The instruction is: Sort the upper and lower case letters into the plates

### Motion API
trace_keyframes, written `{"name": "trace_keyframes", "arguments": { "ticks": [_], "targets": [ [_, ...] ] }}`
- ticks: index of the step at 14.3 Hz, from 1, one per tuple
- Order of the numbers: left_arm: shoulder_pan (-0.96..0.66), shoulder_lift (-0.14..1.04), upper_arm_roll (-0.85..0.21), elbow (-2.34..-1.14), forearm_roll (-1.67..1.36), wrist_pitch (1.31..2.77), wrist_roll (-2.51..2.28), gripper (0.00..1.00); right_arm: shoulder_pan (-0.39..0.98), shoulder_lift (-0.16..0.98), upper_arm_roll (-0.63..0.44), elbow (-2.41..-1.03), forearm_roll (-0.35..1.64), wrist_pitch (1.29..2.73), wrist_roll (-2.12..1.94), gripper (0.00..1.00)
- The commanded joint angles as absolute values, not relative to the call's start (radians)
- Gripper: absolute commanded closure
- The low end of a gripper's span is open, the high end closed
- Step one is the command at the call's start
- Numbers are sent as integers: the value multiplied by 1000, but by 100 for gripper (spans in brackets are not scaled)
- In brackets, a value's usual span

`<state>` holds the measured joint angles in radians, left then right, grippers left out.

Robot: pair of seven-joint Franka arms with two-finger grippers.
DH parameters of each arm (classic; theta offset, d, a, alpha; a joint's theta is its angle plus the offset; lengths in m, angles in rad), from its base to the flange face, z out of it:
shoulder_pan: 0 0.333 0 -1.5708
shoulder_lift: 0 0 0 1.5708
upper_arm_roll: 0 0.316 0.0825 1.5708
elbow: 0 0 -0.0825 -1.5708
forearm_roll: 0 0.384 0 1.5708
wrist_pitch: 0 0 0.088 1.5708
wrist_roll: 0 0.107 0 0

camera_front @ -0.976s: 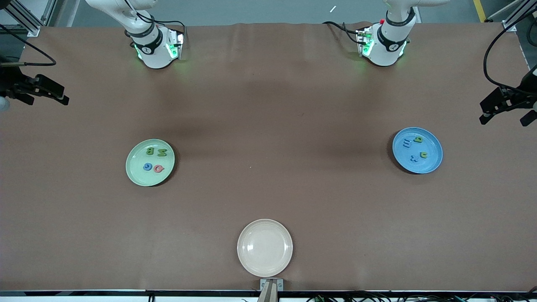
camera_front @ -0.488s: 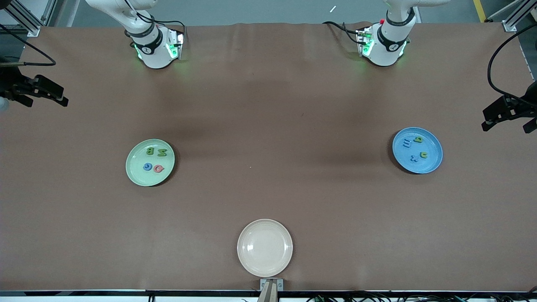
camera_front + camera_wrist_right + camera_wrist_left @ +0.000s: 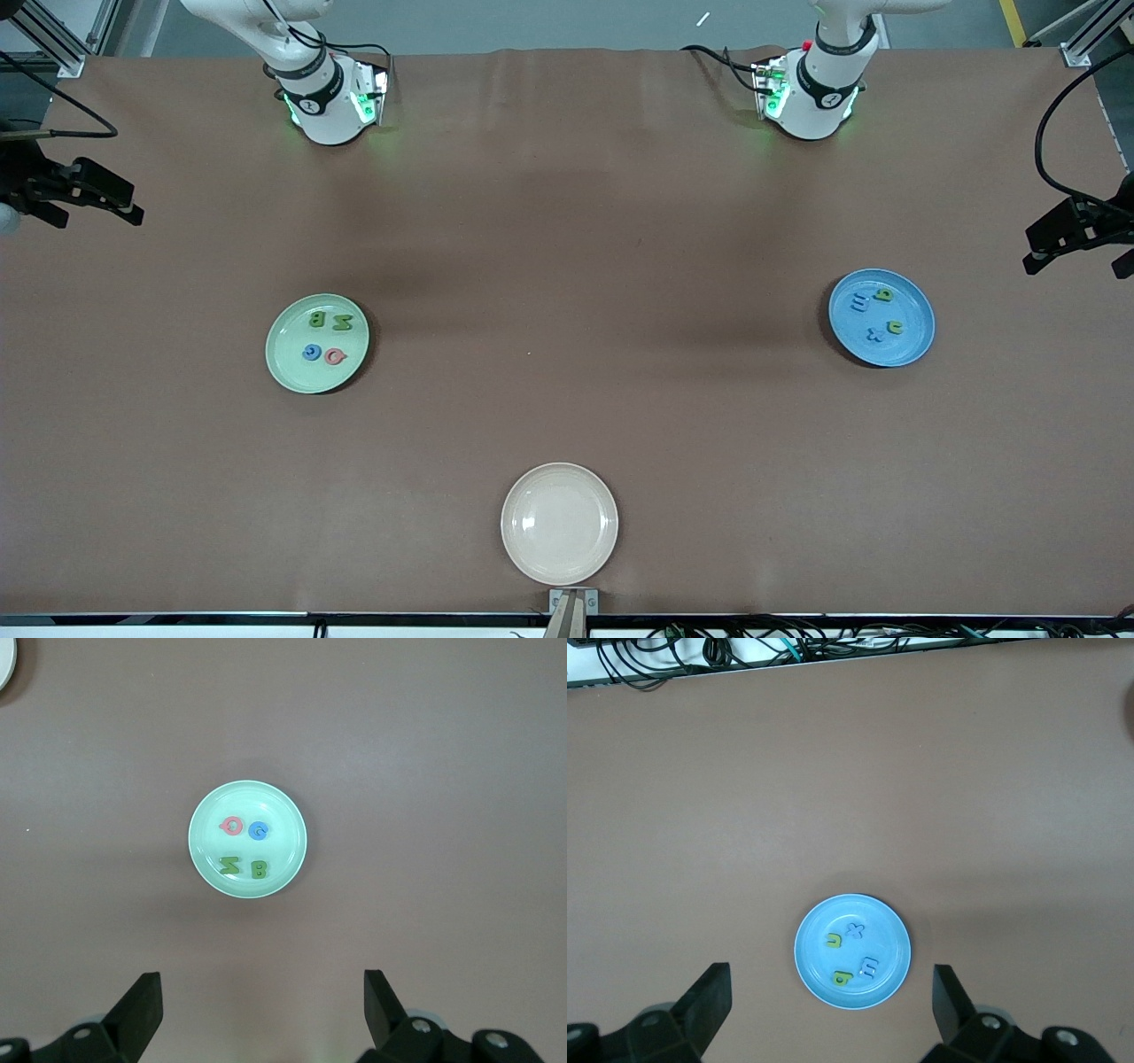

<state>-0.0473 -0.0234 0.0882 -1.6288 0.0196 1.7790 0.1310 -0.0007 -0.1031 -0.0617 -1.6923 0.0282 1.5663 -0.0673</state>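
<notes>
The pale green plate [image 3: 288,341] holds a green B [image 3: 317,319], green N [image 3: 342,323], blue G [image 3: 311,353] and pink Q [image 3: 334,356]. The blue plate [image 3: 886,353] holds a blue m [image 3: 858,304], blue x [image 3: 874,335] and two green lowercase letters [image 3: 883,295]. My left gripper [image 3: 1076,266] hangs open and empty, high over its end of the table; its wrist view shows the blue plate [image 3: 811,961] well below the left gripper [image 3: 830,981]. My right gripper [image 3: 96,215] is open and empty high over its end, with the green plate [image 3: 288,846] well below the right gripper [image 3: 262,988].
An empty cream-beige plate [image 3: 559,523] sits midway along the table, near the front camera's edge. Bare brown tabletop lies between the plates. Cables [image 3: 700,656] run along the table's edge nearest the front camera.
The left gripper has drifted slightly outward toward its end of the table. The right gripper, the plates and the letters have not moved.
</notes>
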Motion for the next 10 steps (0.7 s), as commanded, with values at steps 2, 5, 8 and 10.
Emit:
{"name": "trace_keyframes", "arguments": {
  "ticks": [2,5,8,10],
  "targets": [
    [-51,-48,77,-1609,3,1721,130,0,-8,-140,-60,-1732,29,1580,-78,0],
    [-51,-51,64,-1579,5,1657,58,0,-8,-140,-60,-1730,29,1580,-80,0],
    [-48,-51,54,-1568,3,1654,46,0,-6,-140,-60,-1730,28,1580,-80,0],
    [-46,-51,54,-1571,3,1652,15,0,-6,-140,-60,-1730,28,1582,-80,0]
  ]
}}
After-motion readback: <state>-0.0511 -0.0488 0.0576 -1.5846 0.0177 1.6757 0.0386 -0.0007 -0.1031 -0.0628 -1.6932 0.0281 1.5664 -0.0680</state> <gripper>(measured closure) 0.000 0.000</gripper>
